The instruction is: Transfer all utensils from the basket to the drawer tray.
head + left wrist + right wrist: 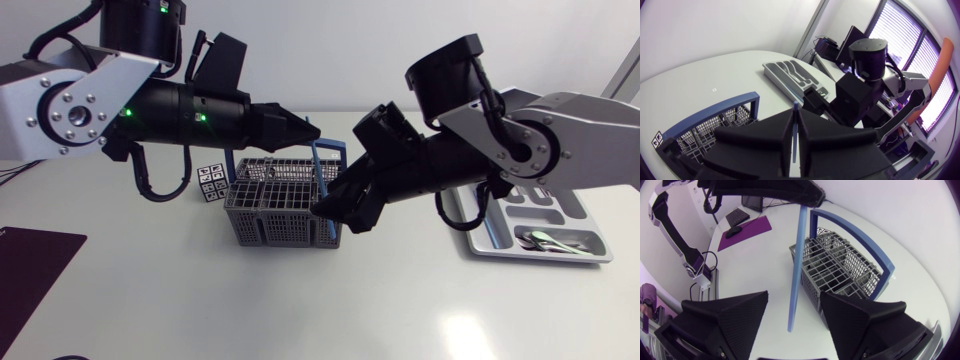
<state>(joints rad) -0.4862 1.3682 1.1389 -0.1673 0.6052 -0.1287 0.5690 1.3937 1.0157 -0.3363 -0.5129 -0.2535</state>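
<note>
A grey wire basket (270, 205) with a blue arched handle (335, 152) stands mid-table. My left gripper (312, 131) hangs above its right end, shut on the top of a long blue utensil (324, 190) that hangs straight down beside the basket. In the left wrist view the utensil (794, 135) is a thin blue strip pinched between the fingers. My right gripper (335, 212) is at the utensil's lower part. In the right wrist view the utensil (797, 265) runs between the right gripper's (793, 297) wide-apart fingers, which do not touch it. The drawer tray (480, 235) lies at the right.
Several utensils (555, 240) lie in the tray's front compartment. A black-and-white marker tag (212, 183) sits behind the basket's left end. A dark purple mat (35, 270) covers the table's front left corner.
</note>
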